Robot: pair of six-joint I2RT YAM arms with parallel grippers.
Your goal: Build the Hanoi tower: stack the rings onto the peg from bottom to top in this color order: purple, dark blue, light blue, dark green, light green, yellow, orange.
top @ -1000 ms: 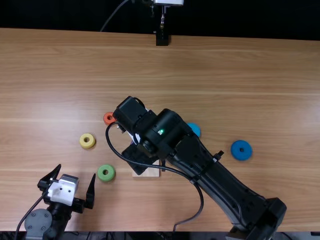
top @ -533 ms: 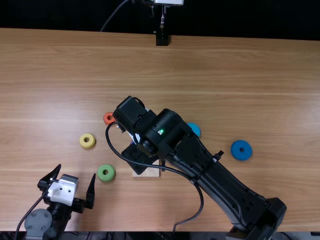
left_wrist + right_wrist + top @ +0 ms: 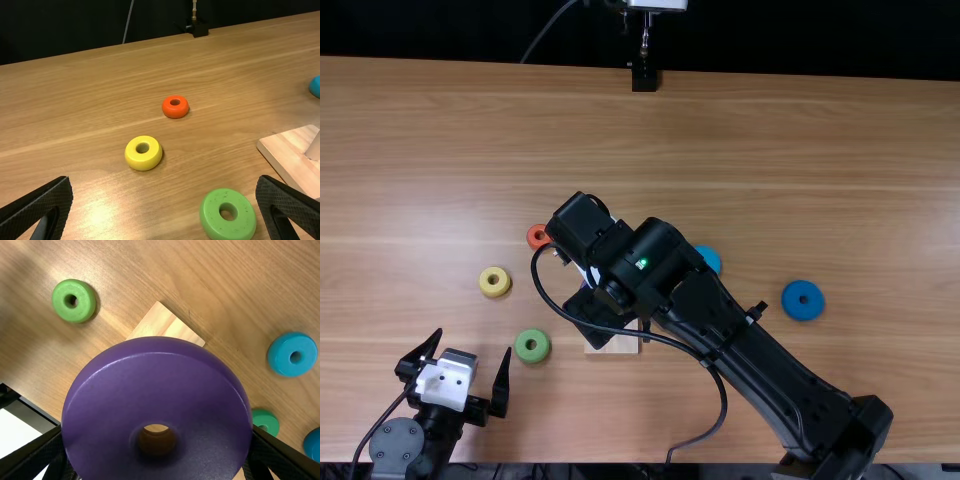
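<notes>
Tower: at its outset, judged as none of seven rings stacked. The peg (image 3: 314, 148), a pale wooden post fixed in a square light-wood board (image 3: 286, 150), is seen bare at its lower part in the left wrist view. All seven rings are found off it.

Item one: large purple ring, glossy and round (image 3: 155, 375), the intended bottom piece. It is carried over the board by the right hand (image 3: 157, 434); a corner of the board is seen beyond its rim. Whether the peg is lined up with its hole cannot be told.

Items outstanding after purple, all lying flat on the light brown wooden table (image 3: 770, 130): dark blue ring (image 3: 791, 300), well out to the right; light blue ring (image 3: 281, 350); dark green ring (image 3: 267, 419), between the two blues in the right wrist view; light green ring (image 3: 240, 220), just beside the board; yellow ring (image 3: 145, 162); small orange ring (image 3: 176, 112).

Right hand: fingers held wide, clamped on opposite sides of the purple ring.

Left hand (image 3: 474, 341): fingers spread well apart, nothing held, placed at the table's near edge.

Next required, by judgement: purple to be centred, lowered and released; a tilted ring could be caught on the peg's top.
</notes>
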